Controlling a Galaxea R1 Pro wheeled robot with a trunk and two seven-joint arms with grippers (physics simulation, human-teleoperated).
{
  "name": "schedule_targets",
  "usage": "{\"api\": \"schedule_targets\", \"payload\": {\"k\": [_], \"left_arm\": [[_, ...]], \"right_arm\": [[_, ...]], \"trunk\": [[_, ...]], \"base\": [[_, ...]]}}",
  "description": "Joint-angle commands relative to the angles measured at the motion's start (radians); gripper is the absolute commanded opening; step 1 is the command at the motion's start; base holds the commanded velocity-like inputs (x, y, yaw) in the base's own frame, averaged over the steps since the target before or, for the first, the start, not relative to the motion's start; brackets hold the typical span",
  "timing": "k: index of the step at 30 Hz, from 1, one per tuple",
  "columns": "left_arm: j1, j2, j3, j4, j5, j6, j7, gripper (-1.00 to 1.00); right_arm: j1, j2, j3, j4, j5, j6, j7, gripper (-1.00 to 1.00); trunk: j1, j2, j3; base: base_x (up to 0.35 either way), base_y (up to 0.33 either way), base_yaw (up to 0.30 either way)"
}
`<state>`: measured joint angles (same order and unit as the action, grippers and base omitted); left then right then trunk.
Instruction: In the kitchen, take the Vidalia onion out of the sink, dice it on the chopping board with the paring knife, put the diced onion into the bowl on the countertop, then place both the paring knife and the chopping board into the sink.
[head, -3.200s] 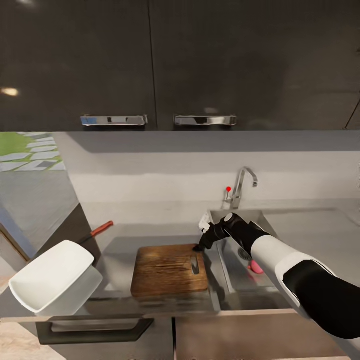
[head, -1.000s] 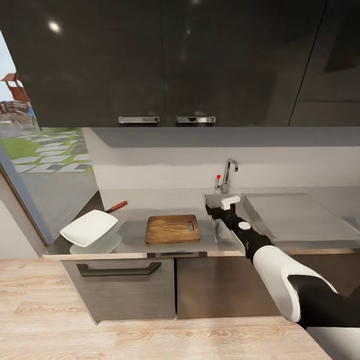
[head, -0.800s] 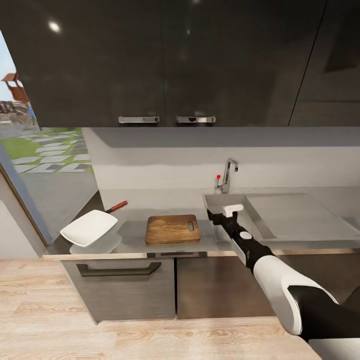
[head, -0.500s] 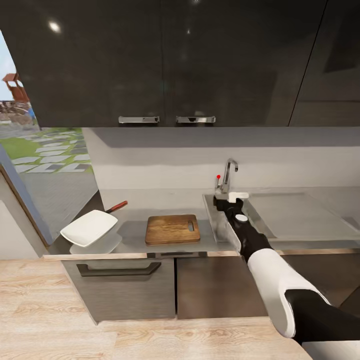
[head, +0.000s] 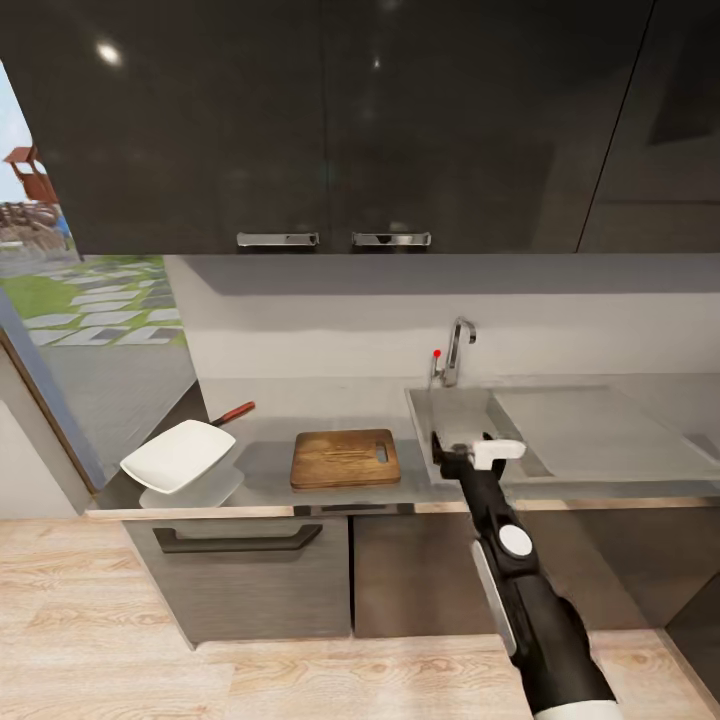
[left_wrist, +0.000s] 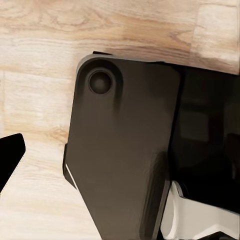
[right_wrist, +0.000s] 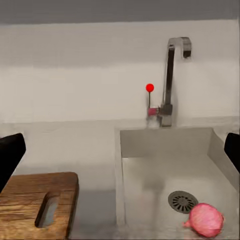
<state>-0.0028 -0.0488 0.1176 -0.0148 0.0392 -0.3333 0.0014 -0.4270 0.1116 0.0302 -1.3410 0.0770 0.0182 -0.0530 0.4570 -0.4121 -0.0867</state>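
The pink onion (right_wrist: 205, 220) lies in the steel sink (right_wrist: 165, 145) beside the round drain (right_wrist: 182, 201), below the tap (right_wrist: 172, 80). My right gripper (head: 464, 446) hovers open and empty over the sink's front edge, facing the basin (head: 450, 412). On the grey countertop (head: 260, 470), the brown chopping board (head: 345, 458) lies left of the sink. The white bowl (head: 178, 455) sits tilted at the counter's left end. Behind it lies the red-handled knife (head: 235, 411). A black fingertip (left_wrist: 10, 159) of my left gripper hangs over the wood floor.
Dark wall cabinets (head: 330, 130) hang above the counter, and a drawer with a dark handle (head: 235, 542) is below it. A flat steel drainboard (head: 590, 430) extends right of the basin. Wood floor (head: 200, 680) lies between me and the cabinets. My own dark base (left_wrist: 125, 150) is under the left wrist.
The camera backed away from the counter, widening the view. In the last second my right gripper swung toward the tap, then pulled back to the sink's front edge.
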Motion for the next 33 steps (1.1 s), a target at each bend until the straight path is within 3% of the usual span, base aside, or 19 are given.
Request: {"api": "schedule_targets", "payload": {"k": [1,4,9,15,19,26,33], "left_arm": [[0.000,0.000,0.002,-0.008,0.004,-0.002,0.000,1.00],[0.000,0.002,0.002,-0.028,0.004,-0.003,0.000,1.00],[0.000,0.006,0.002,-0.059,0.003,-0.003,0.000,1.00],[0.000,0.009,0.002,-0.082,0.003,-0.003,0.000,1.00],[0.000,0.012,0.003,-0.091,0.004,-0.004,0.000,1.00],[0.000,0.025,0.004,-0.112,0.005,-0.009,-0.006,1.00],[0.000,0.036,0.004,-0.113,0.005,-0.018,-0.006,1.00]], "right_arm": [[0.036,-0.003,0.002,-0.024,0.012,0.001,0.008,1.00],[0.128,-0.010,0.002,-0.070,0.016,-0.001,0.043,1.00],[0.228,-0.014,0.002,-0.086,0.018,-0.038,0.057,1.00],[0.398,-0.012,0.003,-0.088,0.052,-0.183,0.059,1.00],[0.469,-0.012,0.002,-0.074,0.075,-0.273,0.059,1.00],[0.508,-0.014,-0.002,0.260,0.079,-0.485,0.066,1.00],[0.514,-0.008,-0.006,0.508,0.074,-0.531,0.065,1.00]], "trunk": [[0.001,-0.002,-0.002],[0.001,-0.002,-0.002],[0.001,-0.002,-0.002],[0.001,-0.002,-0.002],[0.001,-0.002,-0.002],[0.001,-0.002,-0.002],[0.001,-0.002,-0.002]], "base": [[0.000,0.000,0.000],[0.000,0.000,0.000],[0.000,0.000,0.000],[0.000,0.000,0.000],[0.000,0.000,0.000],[0.000,0.000,0.000],[0.000,0.000,0.000]]}}
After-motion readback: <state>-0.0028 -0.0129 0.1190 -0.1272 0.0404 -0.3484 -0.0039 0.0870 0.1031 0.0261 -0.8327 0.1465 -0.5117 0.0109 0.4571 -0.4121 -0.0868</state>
